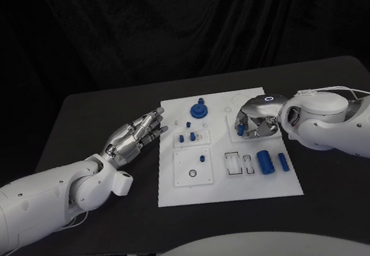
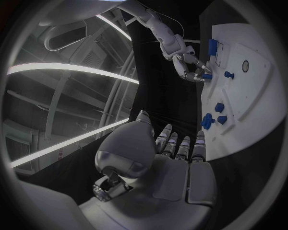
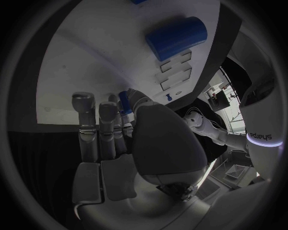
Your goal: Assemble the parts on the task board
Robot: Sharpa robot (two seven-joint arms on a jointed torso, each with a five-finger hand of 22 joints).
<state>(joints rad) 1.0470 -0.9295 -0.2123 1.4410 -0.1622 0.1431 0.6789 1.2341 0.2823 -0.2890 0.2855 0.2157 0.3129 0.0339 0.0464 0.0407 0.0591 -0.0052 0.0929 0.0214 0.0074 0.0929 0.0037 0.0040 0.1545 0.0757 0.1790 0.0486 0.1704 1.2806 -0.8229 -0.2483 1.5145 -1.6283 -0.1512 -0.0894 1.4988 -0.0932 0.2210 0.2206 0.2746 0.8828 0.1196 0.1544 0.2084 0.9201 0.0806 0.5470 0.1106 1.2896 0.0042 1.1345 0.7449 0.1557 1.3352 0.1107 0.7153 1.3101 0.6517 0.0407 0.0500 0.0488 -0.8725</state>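
The white task board (image 1: 230,186) lies in the middle of the black table. On it are a blue round knob (image 1: 199,110), small blue pegs (image 1: 186,138), one peg (image 1: 202,159), a thick blue cylinder (image 1: 264,161) and a slim blue bar (image 1: 283,162). My right hand (image 1: 256,120) hovers curled over the board's right side. It pinches a small blue peg (image 3: 124,102) between thumb and fingers, as the left wrist view confirms (image 2: 206,75). My left hand (image 1: 138,134) is at the board's left edge, fingers spread, holding nothing.
A square plate with a black ring hole (image 1: 193,174) sits in the board's near left part, and rectangular slots (image 1: 235,163) lie beside the cylinder. Bare black table (image 1: 326,77) surrounds the board.
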